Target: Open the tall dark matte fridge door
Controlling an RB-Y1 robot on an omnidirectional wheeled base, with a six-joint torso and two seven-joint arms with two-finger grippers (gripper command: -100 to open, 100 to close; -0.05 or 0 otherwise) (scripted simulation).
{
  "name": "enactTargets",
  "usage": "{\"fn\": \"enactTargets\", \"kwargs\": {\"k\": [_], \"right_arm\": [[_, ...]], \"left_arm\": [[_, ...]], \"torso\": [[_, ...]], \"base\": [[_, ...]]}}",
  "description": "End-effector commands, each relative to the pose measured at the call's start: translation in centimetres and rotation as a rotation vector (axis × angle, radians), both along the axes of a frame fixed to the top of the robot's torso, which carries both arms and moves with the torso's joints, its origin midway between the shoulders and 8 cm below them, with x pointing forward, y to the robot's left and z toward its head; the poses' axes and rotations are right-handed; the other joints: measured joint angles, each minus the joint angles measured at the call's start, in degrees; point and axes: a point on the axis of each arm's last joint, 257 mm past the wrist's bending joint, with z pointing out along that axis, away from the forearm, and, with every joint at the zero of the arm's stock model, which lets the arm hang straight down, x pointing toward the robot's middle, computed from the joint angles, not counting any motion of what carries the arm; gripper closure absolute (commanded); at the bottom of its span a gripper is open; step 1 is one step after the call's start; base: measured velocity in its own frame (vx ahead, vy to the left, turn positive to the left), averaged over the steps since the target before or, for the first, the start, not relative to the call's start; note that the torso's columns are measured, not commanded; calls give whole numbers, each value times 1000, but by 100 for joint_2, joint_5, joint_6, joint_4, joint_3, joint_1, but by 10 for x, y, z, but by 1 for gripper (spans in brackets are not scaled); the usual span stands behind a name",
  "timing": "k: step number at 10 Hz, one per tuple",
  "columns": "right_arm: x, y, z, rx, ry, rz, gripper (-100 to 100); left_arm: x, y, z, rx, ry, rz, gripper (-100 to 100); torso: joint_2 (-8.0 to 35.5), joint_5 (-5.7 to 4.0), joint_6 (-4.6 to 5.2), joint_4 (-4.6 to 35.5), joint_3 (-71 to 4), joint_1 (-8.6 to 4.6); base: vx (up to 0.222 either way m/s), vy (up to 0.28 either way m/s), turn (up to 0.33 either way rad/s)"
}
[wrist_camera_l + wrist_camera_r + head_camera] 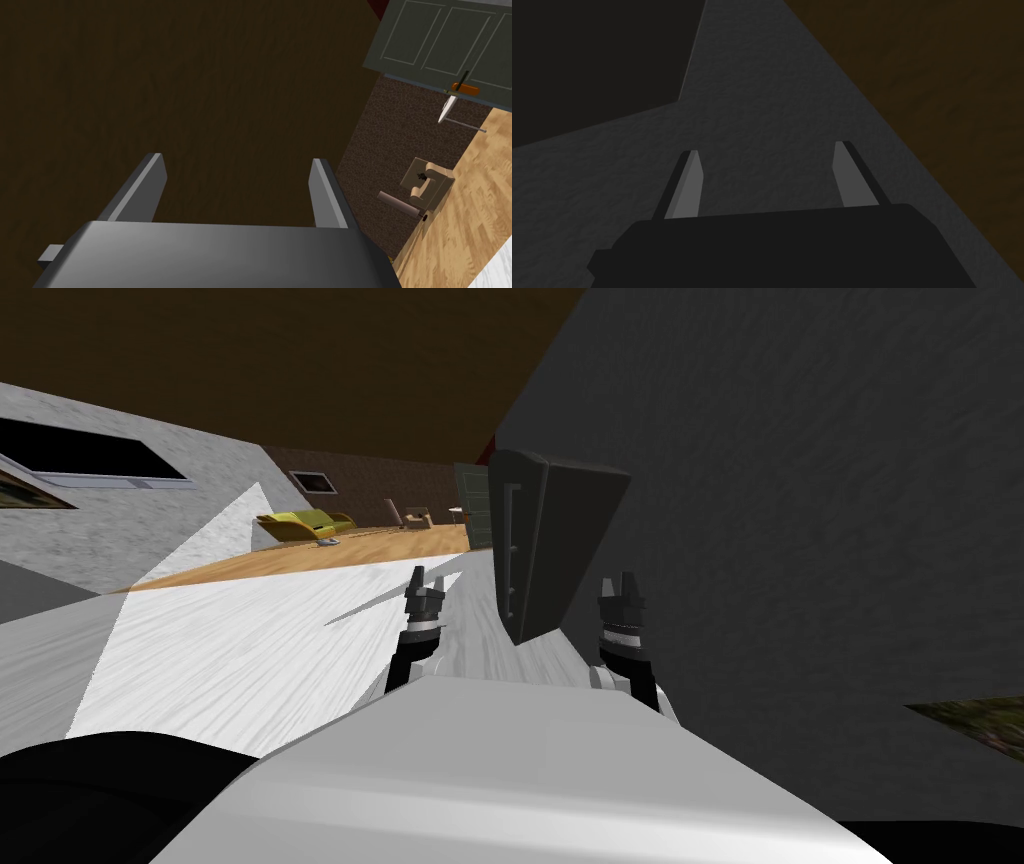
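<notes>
A tall dark fridge (575,538) stands ahead against the dark grey wall, its door (528,588) facing the white floor. A thin vertical handle (511,538) runs down the door. My left gripper (427,581) hangs to the left of the door, short of it, and is open (237,167) with nothing between its fingers. My right gripper (620,581) is near the fridge's lower right side, also open (767,155) and empty. In the right wrist view a darker flat panel (587,60) lies beyond the fingers, apart from them.
The dark grey wall (800,538) runs along my right. White floor (250,648) spreads to the left, with wooden floor (330,553) beyond. Far off stand a yellow-green sofa (300,525), a dark green panelled door (440,40) and a beige armchair (427,185).
</notes>
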Motion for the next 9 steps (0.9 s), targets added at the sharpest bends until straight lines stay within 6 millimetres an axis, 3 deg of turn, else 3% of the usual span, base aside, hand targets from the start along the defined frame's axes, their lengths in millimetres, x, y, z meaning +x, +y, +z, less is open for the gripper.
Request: {"fn": "enactTargets", "kwargs": {"k": [1,4,5,6,9], "right_arm": [[0,0,0,0,0,0,0],[0,0,0,0,0,0,0],[2,5,2,-39,-2,13,-100],[3,10,4,-72,-7,22,-100],[8,28,14,-202,-38,49,-100]], "left_arm": [[0,0,0,0,0,0,0],[0,0,0,0,0,0,0],[0,0,0,0,0,0,0],[0,0,0,0,0,0,0],[0,0,0,0,1,0,0]], "torso": [[424,0,0,423,-844,0],[1693,0,0,1692,-3381,0],[2116,0,0,2114,-4227,0],[2307,1,0,2303,-4623,2],[2376,2,0,2379,-4768,6]], "base": [[0,0,0],[0,0,0],[14,9,-10],[24,21,-13],[39,38,-19]]}}
